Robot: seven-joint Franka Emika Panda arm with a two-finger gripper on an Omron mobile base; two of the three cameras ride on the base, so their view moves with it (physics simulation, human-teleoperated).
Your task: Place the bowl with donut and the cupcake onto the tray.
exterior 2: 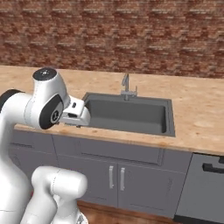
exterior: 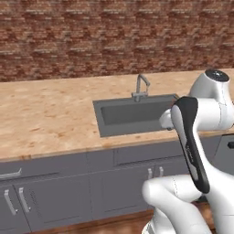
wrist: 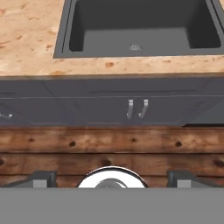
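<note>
A brick wall [exterior: 91, 36] backs a long wood-grain counter [exterior: 41, 114]. Below it run grey cabinets [exterior: 68, 192], with a dishwasher [exterior 2: 203, 188] at the right end. The plank floor [wrist: 109, 148] lies under them in the hand view. The white arm [exterior: 194, 137] is folded up in front of the counter, its hand at the counter's front edge by the sink's near left corner. The dark sink [exterior 2: 127, 114] is sunk in the counter; its basin shows a bare floor with a small drain [wrist: 135, 47]. A faucet [exterior: 141, 87] stands behind it. The gripper [wrist: 113, 178] looks down at two door handles [wrist: 137, 108], its fingertips [wrist: 41, 178] spread wide apart, holding nothing. Where the bowl, donut, cupcake and tray lie relative to it cannot be told.
</note>
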